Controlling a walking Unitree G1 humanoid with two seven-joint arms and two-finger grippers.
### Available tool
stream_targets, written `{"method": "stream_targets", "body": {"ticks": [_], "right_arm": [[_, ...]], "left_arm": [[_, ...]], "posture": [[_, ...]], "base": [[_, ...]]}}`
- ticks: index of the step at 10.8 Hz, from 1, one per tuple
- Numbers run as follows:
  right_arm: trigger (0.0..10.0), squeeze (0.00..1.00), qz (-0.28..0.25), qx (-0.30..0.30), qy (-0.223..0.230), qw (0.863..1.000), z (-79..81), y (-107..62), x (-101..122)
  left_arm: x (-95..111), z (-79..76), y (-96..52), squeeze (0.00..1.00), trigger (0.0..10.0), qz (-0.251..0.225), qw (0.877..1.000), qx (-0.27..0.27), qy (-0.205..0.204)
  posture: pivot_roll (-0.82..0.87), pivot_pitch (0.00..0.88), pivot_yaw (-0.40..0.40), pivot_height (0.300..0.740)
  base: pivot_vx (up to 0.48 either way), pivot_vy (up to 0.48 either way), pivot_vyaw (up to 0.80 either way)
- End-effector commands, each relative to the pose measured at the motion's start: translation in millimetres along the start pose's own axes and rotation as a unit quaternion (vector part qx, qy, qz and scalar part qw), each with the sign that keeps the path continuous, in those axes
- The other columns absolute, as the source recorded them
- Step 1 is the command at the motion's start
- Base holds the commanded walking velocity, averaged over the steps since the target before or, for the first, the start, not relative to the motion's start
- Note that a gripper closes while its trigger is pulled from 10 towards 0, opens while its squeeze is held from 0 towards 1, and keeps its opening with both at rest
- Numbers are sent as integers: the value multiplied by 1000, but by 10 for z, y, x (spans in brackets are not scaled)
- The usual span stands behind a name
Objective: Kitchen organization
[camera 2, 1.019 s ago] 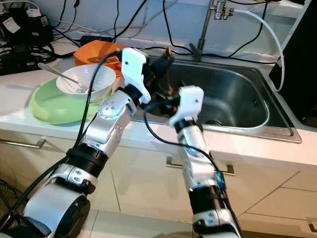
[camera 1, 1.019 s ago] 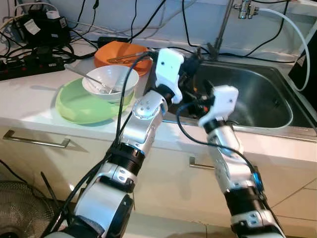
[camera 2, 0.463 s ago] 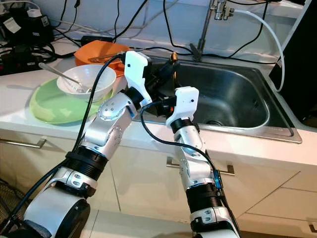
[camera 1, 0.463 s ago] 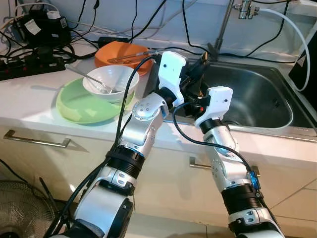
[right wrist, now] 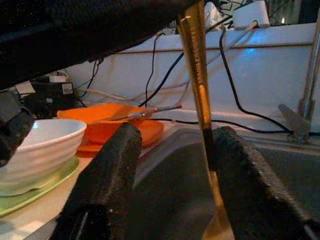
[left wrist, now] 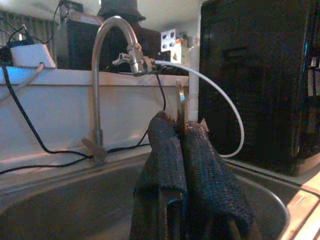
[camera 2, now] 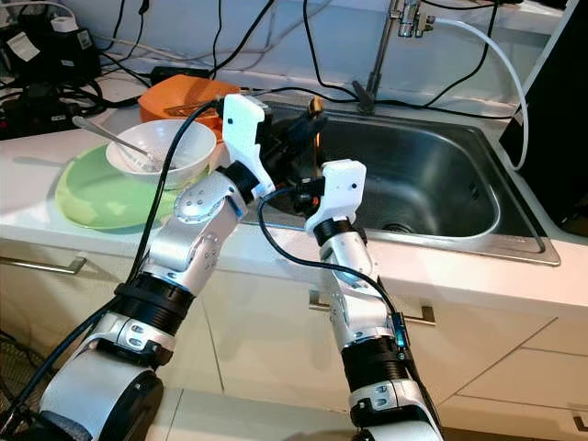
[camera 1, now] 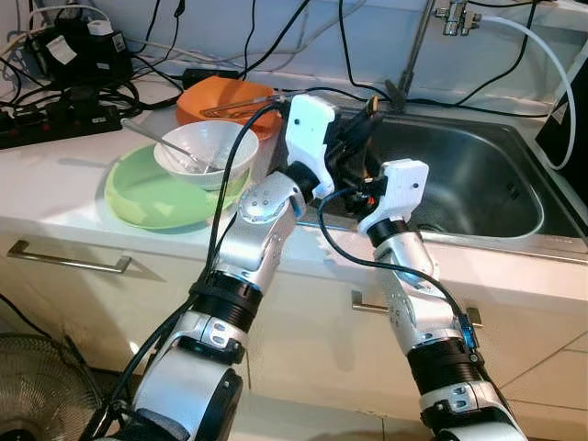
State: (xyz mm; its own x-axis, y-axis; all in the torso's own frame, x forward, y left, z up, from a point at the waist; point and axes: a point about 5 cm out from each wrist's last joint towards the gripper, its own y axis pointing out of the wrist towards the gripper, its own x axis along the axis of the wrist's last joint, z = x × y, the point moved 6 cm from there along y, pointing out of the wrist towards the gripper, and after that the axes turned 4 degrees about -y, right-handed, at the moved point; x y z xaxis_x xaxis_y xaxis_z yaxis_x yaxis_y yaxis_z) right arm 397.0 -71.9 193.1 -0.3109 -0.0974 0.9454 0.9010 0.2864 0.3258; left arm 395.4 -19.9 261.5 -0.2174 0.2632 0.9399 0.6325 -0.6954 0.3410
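Over the sink's (camera 1: 478,188) left rim, the left gripper (camera 1: 367,115) is pinching a thin amber-and-metal utensil (right wrist: 196,70) between closed fingers (left wrist: 167,150), holding it near upright above the basin. The right gripper (right wrist: 172,165) is hovering just beside it with fingers (right wrist: 107,180) spread apart and nothing held, the utensil's shaft running down between them without clearly touching either; what kind of utensil it is cannot be told. On the counter's left end, a white bowl (camera 1: 204,152) with a spoon (camera 1: 161,142) is sitting on a green plate (camera 1: 152,197), and an orange plate (camera 1: 225,96) carrying another utensil is lying behind, toward the wall. The tidying looks barely under way: one item is lifted, seemingly mid-handover or headed for the sink, while the dishes are waiting untouched.
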Motion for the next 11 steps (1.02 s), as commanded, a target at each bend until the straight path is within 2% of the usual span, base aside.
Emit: {"method": "stream_targets", "body": {"ticks": [1,7,10,11], "right_arm": [[0,0,-2,0,-4,1000,-13,32,23],[0,0,-3,-9,-1,1000,-54,23,4],[0,0,-13,-4,8,1000,-12,37,54],[0,0,-20,-4,18,1000,-7,49,100]], "left_arm": [[67,-72,26,0,10000,-8,1000,-15,5],[97,-44,4,0,10000,-12,1000,-13,-5],[63,-45,7,0,10000,-3,1000,-10,12],[-6,-45,-7,0,10000,14,999,-12,41]], "posture": [[197,0,-44,740],[204,0,-47,740],[199,0,-45,740],[198,0,-43,740]], "base": [[0,0,0],[0,0,0],[0,0,0],[0,0,0]]}}
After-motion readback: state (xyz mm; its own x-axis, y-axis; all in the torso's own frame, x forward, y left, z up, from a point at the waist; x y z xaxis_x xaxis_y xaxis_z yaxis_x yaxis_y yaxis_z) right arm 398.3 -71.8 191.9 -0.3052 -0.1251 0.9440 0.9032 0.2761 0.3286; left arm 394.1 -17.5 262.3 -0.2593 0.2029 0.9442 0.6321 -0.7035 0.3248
